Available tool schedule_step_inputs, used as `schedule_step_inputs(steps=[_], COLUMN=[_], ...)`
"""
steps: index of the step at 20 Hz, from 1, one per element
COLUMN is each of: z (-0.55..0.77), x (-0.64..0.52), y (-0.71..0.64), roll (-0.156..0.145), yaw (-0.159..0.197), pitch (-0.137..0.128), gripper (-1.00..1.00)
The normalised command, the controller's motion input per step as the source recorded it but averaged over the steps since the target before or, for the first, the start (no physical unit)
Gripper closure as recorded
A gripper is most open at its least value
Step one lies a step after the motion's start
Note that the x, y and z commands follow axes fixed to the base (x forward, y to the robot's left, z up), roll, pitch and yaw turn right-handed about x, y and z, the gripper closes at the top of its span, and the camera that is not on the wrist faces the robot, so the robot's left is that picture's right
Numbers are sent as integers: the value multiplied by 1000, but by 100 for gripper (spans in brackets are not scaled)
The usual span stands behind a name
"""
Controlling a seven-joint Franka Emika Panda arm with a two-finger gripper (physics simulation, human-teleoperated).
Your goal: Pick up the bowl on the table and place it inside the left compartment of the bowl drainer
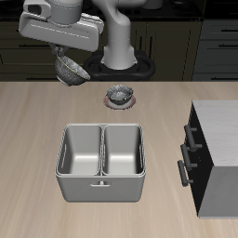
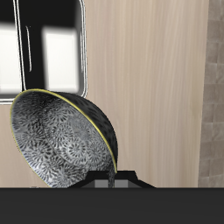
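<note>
Exterior view, claw (image 1: 71, 74) gripping tilted bowl (image 1: 72, 68) above beige table (image 1: 37, 121), dark cabinets behind

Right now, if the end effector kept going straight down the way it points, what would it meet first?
Probably bare table. The end effector holds the bowl tilted, above the tabletop behind the bowl drainer. The drainer lies nearer the front edge, seemingly off that line, though depth is hard to judge.
</note>
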Motion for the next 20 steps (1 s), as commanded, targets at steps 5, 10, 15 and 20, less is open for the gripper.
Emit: schedule_step_inputs(steps=[5, 10, 15, 20], z=[155, 70, -1, 40], x=[148, 127, 121, 136], y=[255, 260, 163, 167], roll=[25, 28, 9, 2], yaw=[-6, 17, 0, 7], pitch=[-8, -6, 13, 5], gripper=[100, 100, 100, 100])
